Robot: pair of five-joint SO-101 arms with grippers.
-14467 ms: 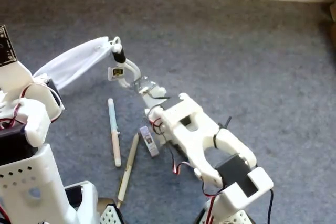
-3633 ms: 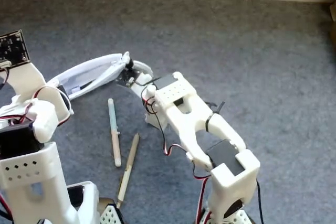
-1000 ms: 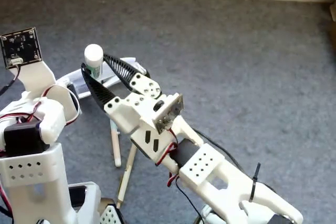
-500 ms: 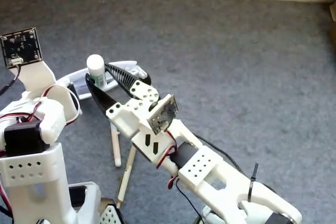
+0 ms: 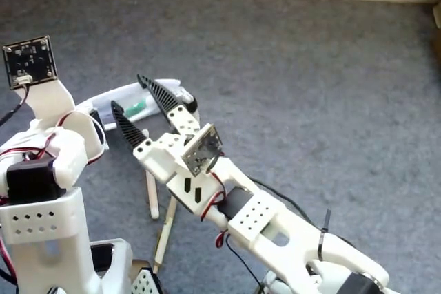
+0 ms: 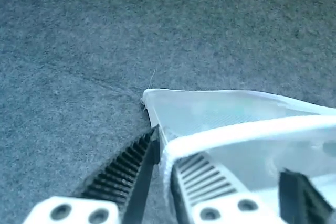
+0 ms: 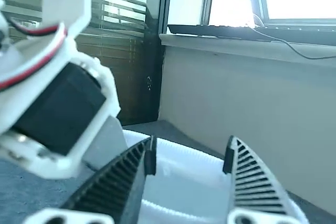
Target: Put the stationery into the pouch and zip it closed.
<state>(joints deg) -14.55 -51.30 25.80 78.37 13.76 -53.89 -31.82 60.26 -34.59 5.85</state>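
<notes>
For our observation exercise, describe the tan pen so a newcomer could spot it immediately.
On the grey carpet, look beside the left arm's white base. Two pens lie close together; the tan pen is the slanted, darker one, nearer the right arm than the whitish pen.

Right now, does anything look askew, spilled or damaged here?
Nothing looks damaged or spilled. A white pen and a tan pen lie on the carpet outside the pouch, whose rim the left gripper pinches; the right gripper hangs open above it.

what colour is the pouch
The pouch is translucent white; the left wrist view shows it best.
</notes>
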